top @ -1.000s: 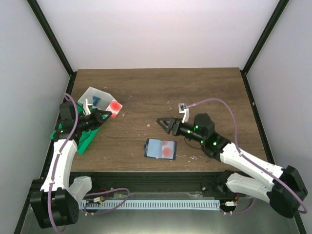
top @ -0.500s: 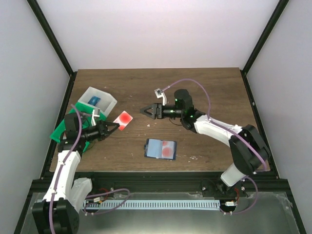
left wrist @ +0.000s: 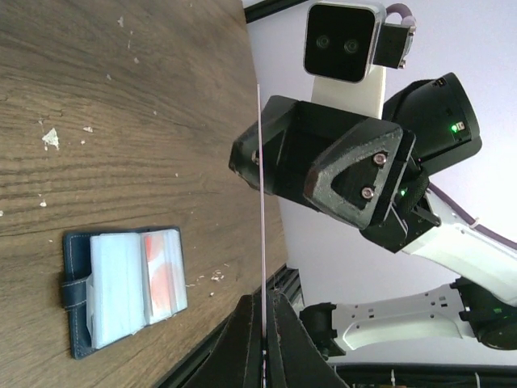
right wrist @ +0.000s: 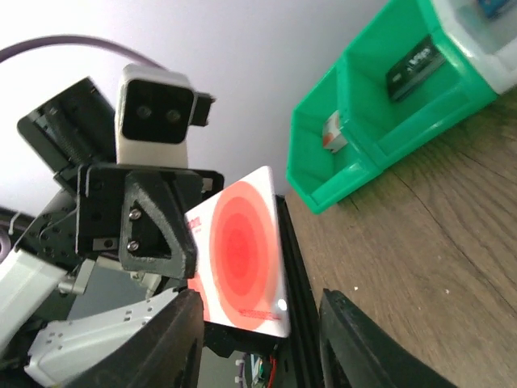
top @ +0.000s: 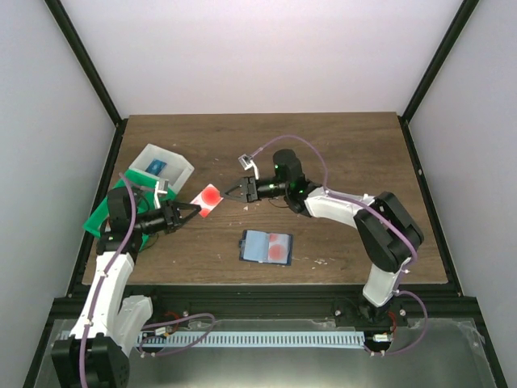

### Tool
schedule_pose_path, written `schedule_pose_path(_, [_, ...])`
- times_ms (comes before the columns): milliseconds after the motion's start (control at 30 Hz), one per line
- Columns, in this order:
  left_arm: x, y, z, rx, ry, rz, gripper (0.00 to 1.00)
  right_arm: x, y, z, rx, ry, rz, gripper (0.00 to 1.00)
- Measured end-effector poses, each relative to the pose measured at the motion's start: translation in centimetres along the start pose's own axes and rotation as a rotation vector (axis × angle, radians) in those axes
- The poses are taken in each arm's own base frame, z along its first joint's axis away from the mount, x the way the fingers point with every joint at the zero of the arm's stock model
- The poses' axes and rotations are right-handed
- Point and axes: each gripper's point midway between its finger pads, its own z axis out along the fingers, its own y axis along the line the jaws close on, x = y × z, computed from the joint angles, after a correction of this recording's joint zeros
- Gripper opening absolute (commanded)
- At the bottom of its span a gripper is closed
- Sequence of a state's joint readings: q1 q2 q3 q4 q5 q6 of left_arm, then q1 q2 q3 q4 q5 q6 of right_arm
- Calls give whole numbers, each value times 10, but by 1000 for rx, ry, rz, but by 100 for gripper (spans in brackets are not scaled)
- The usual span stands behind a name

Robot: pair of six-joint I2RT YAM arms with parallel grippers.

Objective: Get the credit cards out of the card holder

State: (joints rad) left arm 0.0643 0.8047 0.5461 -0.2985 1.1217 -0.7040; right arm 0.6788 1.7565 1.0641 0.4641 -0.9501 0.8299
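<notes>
Table [top: 339, 145]: one dark wood board, carrying both bins and the card holder
Green bin [right wrist: 347, 182]: one, at the table's left edge, two compartments in view with small items inside; not part of the task
White bin [top: 179, 174]: one, just behind the green bin, a blue item inside
Left gripper [top: 192, 208]: clamped on one end of the held card, carrying it in the air between the bins and the card holder
Right gripper [top: 233, 191]: jaws apart, straddling the card's free end from the opposite side, not yet pinching it
Card holder [top: 257, 246]: one, lying open and flat near the table's front edge, well apart from both grippers; probably soft and light, so it is likely to slide or lift unless pinned while a card is drawn out
Held card [right wrist: 242, 259]: one; thin, stiff, light and smooth, a mere line when seen edge-on from the left wrist; best pinched flat across both faces near an end, since its slick faces may slip from a shallow grip
Card in holder [top: 279, 247]: one shows, its red blotch in the right-hand panel; whether others lie beneath it cannot be told; best taken by its exposed edge
Credit cards counted: two in view, one out, one in
</notes>
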Motion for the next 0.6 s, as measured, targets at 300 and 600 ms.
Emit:
schedule_pose_path(300, [0,-5,0,15,0,20,0,0,21,4,-85,1,-3,20])
schedule_pose_path(600, [1,-3,0,2,-3,15,47,5,16,3,-87,-13,34,1])
